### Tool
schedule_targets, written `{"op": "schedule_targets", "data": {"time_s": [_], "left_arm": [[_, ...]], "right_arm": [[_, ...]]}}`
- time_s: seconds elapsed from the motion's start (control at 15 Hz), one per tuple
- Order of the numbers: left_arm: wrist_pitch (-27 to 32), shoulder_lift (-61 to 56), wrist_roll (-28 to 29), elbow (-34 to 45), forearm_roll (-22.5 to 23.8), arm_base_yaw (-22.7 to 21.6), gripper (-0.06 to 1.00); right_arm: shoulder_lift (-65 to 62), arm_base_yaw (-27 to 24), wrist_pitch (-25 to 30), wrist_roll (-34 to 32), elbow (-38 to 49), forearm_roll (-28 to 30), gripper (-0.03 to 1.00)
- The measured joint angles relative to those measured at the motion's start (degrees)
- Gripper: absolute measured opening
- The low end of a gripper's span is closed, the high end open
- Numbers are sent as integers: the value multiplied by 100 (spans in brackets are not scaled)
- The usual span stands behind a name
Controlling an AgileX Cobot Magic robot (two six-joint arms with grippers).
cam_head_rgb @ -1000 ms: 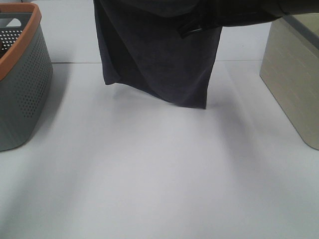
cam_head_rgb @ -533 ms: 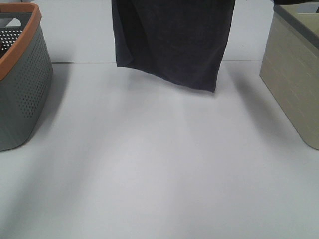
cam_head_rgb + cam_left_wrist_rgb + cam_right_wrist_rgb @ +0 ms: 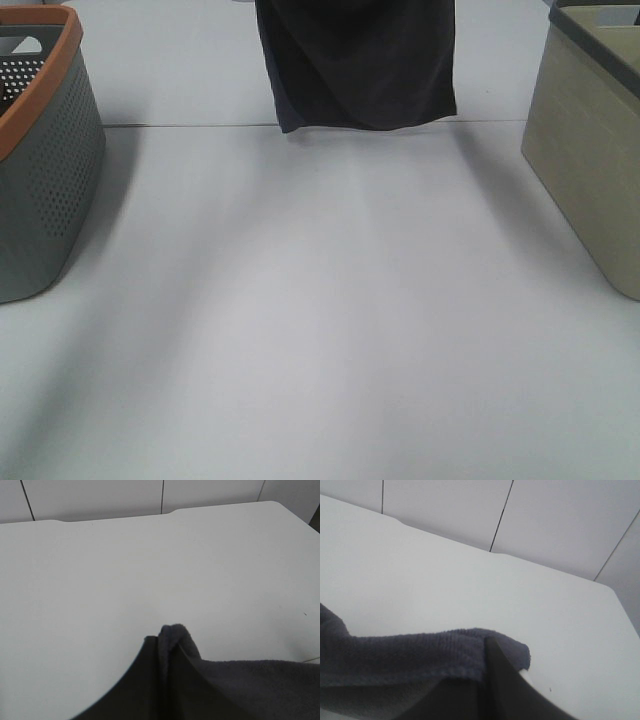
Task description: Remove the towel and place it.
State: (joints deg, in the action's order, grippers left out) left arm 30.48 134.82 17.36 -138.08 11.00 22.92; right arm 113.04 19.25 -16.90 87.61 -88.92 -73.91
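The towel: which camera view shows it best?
The exterior high view: the towel hangs as a dark sheet, lower edge and both sides visible. The left wrist view shows only a bunched corner, the right wrist view only a hemmed edge.

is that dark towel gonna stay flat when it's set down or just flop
Probably floppy: the towel hangs limp in soft folds above the table. Likely light, since pinched corners alone seem to carry it. It may crumple on landing unless kept stretched.
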Motion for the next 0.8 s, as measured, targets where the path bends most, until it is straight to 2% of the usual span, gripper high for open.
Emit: {"op": "schedule_targets", "data": {"time_s": [0.13, 0.33, 0.6, 0.8], "left_arm": [[6, 0, 23, 0, 11, 0, 0], [-149, 17, 246, 0, 115, -63, 0], [-630, 103, 304, 0, 625, -155, 0], [-802, 109, 309, 0, 762, -212, 0]], "right_arm": [[-97, 0, 172, 6, 0, -160, 2], [69, 0, 178, 6, -120, 34, 2], [590, 0, 189, 6, -1003, 80, 2], [642, 0, 189, 6, -1266, 80, 2]]}}
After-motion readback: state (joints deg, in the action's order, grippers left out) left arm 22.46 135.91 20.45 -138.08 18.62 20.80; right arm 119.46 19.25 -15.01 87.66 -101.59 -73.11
